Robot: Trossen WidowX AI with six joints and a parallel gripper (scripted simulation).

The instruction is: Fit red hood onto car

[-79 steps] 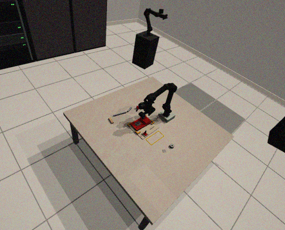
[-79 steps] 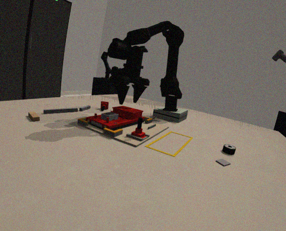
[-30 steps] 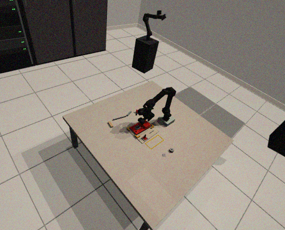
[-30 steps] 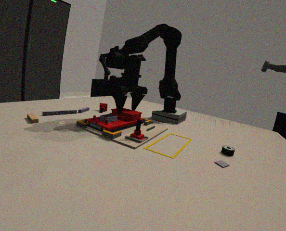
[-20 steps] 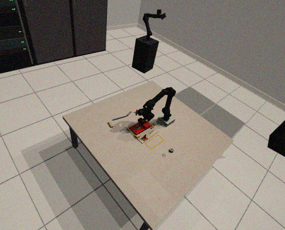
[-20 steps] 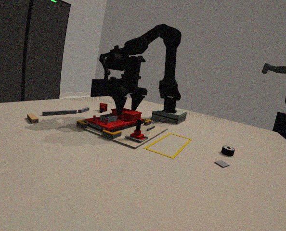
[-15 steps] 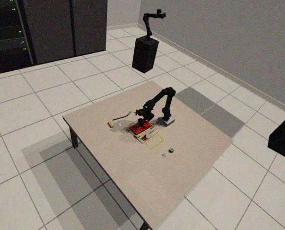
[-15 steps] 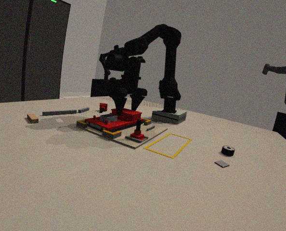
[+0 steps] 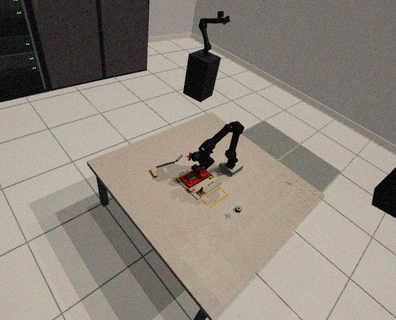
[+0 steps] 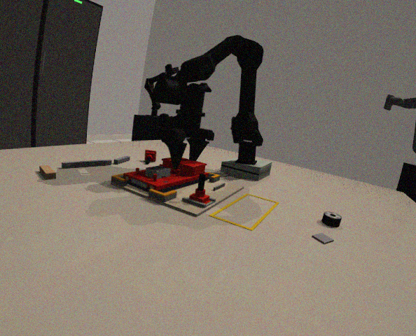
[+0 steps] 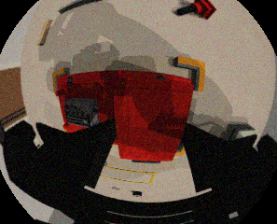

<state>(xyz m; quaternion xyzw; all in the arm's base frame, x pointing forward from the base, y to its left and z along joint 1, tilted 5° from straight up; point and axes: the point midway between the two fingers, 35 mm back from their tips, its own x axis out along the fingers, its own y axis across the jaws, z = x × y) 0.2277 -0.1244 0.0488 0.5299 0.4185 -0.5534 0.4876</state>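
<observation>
The red hood (image 10: 183, 167) rests low at the jig, right beside the grey engine block (image 10: 153, 171) on the red chassis (image 10: 153, 178); the engine is not covered. In the wrist view the hood (image 11: 152, 119) fills the middle and the engine (image 11: 82, 112) lies to its left. My gripper (image 10: 185, 159) points straight down, with one finger on each side of the hood's raised roof and both touching its sides. It also shows in the wrist view (image 11: 149, 127). The pegs are too small to make out. In the top view the arm covers only the far part of the car (image 9: 196, 177).
A red toggle clamp (image 10: 201, 191) stands on the grey jig plate, with a yellow outlined rectangle (image 10: 244, 211) to its right. Further right lie a black ring (image 10: 331, 218) and a grey tile (image 10: 322, 237). A wooden block (image 10: 47, 171), grey bars (image 10: 86, 164) and a small red part (image 10: 150, 155) lie at left.
</observation>
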